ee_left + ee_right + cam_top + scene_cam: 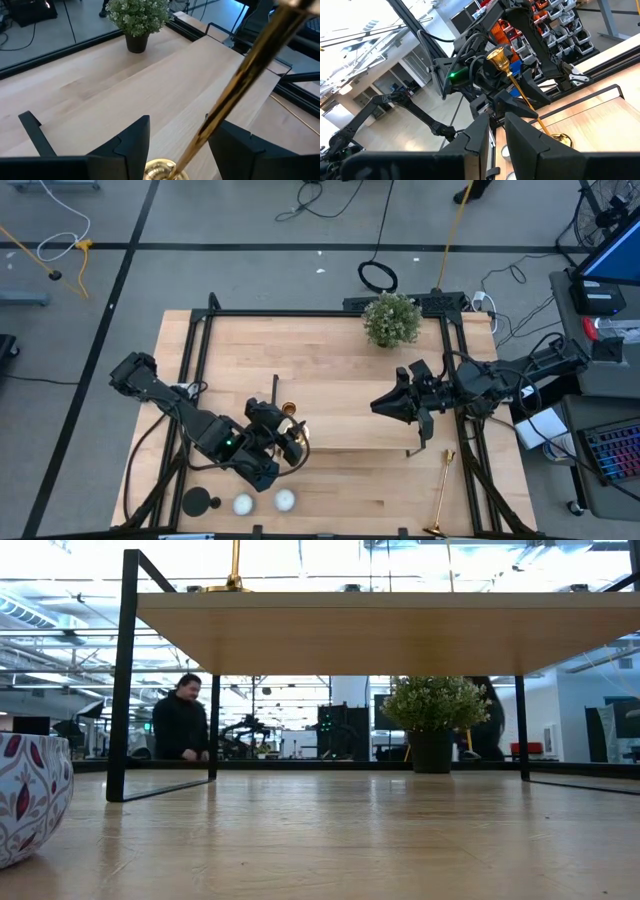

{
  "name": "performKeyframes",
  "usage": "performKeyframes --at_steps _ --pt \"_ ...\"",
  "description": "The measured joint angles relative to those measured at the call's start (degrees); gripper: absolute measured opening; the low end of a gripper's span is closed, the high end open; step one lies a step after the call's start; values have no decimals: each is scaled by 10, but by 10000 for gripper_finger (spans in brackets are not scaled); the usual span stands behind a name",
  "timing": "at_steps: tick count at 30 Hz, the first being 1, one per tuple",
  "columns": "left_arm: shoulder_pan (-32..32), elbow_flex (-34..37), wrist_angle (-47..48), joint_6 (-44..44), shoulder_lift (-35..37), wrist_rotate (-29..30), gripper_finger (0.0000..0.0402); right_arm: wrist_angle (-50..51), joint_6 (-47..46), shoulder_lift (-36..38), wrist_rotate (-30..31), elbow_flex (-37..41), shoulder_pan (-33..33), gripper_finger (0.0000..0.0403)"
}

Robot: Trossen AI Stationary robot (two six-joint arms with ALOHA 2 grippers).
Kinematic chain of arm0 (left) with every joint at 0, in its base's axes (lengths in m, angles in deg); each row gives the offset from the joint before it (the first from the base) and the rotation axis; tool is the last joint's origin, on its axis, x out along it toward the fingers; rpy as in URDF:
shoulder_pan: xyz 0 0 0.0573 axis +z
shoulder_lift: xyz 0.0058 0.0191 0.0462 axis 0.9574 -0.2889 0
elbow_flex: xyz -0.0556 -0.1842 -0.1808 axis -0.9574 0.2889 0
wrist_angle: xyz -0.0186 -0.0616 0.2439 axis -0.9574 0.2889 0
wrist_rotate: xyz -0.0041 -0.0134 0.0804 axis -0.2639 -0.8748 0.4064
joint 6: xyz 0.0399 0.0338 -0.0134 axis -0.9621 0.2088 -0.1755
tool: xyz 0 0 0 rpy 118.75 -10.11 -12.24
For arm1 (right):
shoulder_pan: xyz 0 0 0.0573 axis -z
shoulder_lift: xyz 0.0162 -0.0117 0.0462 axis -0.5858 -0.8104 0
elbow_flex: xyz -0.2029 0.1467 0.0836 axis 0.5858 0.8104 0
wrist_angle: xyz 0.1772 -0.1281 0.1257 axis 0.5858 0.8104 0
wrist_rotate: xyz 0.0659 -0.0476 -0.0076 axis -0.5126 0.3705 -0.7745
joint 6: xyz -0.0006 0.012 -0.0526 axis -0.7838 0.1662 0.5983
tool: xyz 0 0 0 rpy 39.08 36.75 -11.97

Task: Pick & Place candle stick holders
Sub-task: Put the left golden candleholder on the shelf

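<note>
- We had the left gripper [290, 442] at the left end of the long wooden stand [380, 442], its jaws spread either side of an upright gold candlestick [288, 412]; in the left wrist view the dark fingers [131, 145] stood clear of the gold stem [235, 87], so we judged it was not clamped.
- That candlestick stood on its round base on the stand's top, and we took this for the placing spot, since the low view showed a gold base [232, 583] sitting on the raised board.
- The right gripper [385, 406] waited over the middle of the table, facing the left arm, apparently kept clear of the work; its two fingers [480, 135] stood nearly together with nothing between them.
- A second gold candlestick [441, 490] lay flat on the table near the front right corner, well apart from both grippers, and we judged it was yet to be picked.
- The black holder [198, 503] sat at the front left, just beside the white candles [264, 501].
- Our count: two gold candlesticks, one black holder, two white candles, one showing a patterned side in the low view, and one potted plant [391, 320] at the back edge.
</note>
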Motion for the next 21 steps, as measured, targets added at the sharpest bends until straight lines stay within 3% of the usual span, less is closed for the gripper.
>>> performKeyframes --at_steps 15,21 --pt "-6 0 20 3 24 -6 198 0 0 0 0 0 0 61" --pt "-12 0 30 7 45 -37 198 0 1 0 0 0 0 61"
